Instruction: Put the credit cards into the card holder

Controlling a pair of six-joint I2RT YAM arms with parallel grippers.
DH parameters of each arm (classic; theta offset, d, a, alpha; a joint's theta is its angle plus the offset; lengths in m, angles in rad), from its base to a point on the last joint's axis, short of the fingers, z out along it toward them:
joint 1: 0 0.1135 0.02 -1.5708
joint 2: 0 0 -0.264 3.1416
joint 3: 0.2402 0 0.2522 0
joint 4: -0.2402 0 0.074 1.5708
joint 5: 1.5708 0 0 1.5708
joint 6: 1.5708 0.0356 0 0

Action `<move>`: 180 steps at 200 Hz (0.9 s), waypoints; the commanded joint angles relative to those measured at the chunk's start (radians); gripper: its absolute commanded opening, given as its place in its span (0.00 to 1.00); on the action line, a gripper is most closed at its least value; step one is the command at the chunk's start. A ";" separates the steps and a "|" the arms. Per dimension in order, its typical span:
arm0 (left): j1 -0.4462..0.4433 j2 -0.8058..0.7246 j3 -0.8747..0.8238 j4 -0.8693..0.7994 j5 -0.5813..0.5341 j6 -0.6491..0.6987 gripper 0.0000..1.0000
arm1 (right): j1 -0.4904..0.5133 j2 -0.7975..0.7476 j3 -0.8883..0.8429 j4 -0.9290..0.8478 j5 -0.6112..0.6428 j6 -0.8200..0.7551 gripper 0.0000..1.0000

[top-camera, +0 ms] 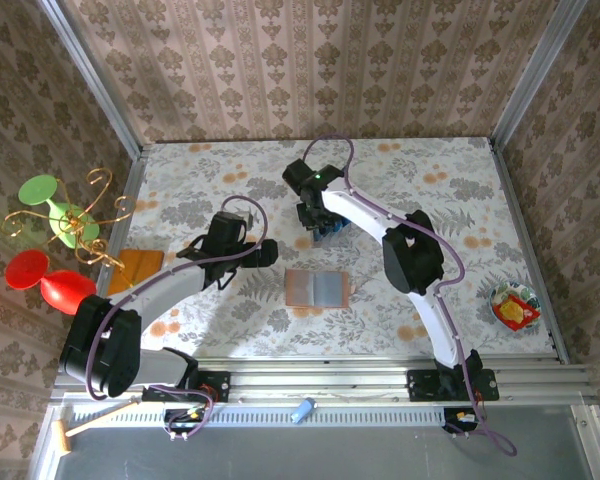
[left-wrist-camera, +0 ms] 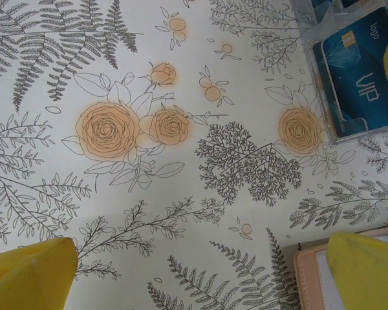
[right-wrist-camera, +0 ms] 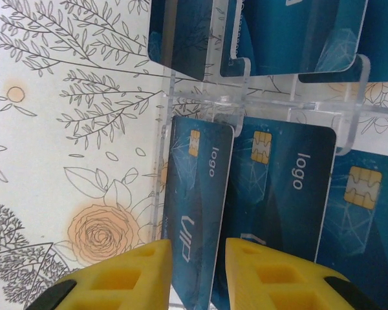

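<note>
Top view, card holder (top-camera: 317, 288): lies open and flat on the counter (top-camera: 460, 200), between the two arms.
Top view, credit cards (top-camera: 328, 232): blue, bunched just behind the card holder, under the right pincer (top-camera: 323, 226).
Top view, left pincer (top-camera: 267, 252): low over the counter, left of the card holder.
Left wrist, left pincer: yellow fingers (left-wrist-camera: 32, 274) are spread wide, with the card holder's tan corner beside one. A blue card stands in the clear rack (left-wrist-camera: 313, 45).
Right wrist, right pincer: fingers (right-wrist-camera: 123, 274) are narrowly apart, straddling one card. They do not pinch it.
</note>
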 commanded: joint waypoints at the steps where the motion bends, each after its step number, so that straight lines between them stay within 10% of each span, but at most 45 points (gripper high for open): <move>1: 0.009 -0.006 -0.014 0.012 0.013 -0.021 1.00 | 0.006 0.032 0.036 -0.057 0.033 -0.007 0.30; 180: 0.014 -0.004 -0.027 0.032 0.019 -0.021 1.00 | 0.018 0.007 0.038 -0.001 -0.065 0.026 0.20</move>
